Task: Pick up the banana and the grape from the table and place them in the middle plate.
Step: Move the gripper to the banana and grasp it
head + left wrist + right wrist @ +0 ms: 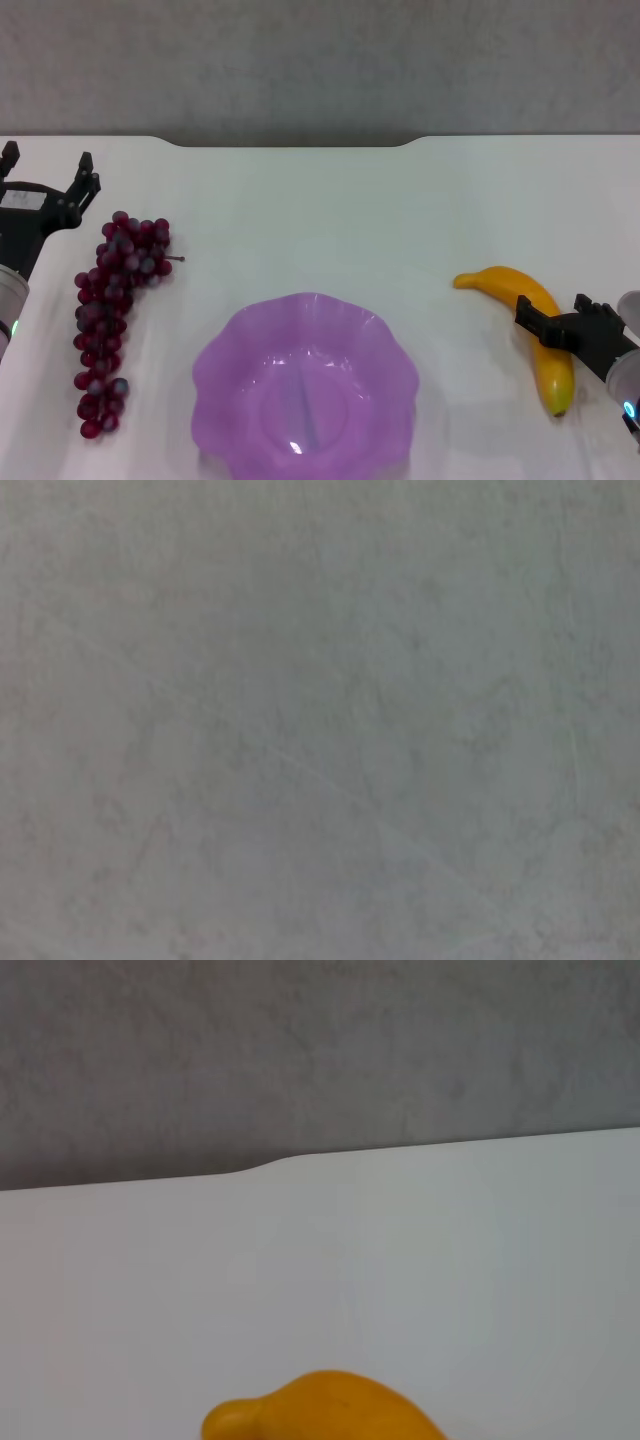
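Observation:
The banana (512,284) lies on the white table (330,215) at the right; its end shows in the right wrist view (330,1410). My right gripper (556,310) is open and low over the banana's middle, with one finger across it. The grape bunch (112,305) lies on the table at the left. My left gripper (48,168) is open and empty, just beyond and to the left of the grapes' upper end. The purple scalloped middle plate (215,362) stands empty at the front centre, between the two fruits.
The table's notched far edge (300,146) runs across the back, with a grey wall (320,60) behind it. The left wrist view shows only a plain grey surface (320,720).

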Controlling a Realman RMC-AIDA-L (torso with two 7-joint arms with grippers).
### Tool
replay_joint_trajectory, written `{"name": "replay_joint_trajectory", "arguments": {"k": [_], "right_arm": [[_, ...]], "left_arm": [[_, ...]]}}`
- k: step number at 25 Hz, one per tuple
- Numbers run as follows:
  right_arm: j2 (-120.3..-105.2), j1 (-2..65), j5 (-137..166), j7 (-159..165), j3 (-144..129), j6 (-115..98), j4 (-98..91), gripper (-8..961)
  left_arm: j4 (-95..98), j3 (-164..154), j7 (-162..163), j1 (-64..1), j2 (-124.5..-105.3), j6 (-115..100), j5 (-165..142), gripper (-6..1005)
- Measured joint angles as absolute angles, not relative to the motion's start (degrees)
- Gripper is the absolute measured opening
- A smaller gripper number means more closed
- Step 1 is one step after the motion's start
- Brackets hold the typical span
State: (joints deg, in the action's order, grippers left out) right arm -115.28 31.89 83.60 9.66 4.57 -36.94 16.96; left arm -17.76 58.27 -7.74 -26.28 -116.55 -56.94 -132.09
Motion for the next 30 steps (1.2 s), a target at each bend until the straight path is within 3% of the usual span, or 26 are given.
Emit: {"name": "replay_joint_trajectory", "arguments": {"k": [12,16,30], "right_arm": [[-115.15,33.77,83.74,9.42,4.57,-33.95,16.36,819],[-115.21,34.28,83.87,9.4,4.57,-33.23,16.17,673],[-115.22,34.56,83.94,9.76,4.62,-33.21,16.17,664]], "left_arm": [[-17.98,58.18,-7.73,-26.28,-116.54,-56.96,-132.31,880],[-19.15,58.17,-7.83,-25.8,-116.5,-57.05,-132.35,879],[-19.34,58.19,-8.04,-25.57,-116.45,-57.49,-132.37,876]]}}
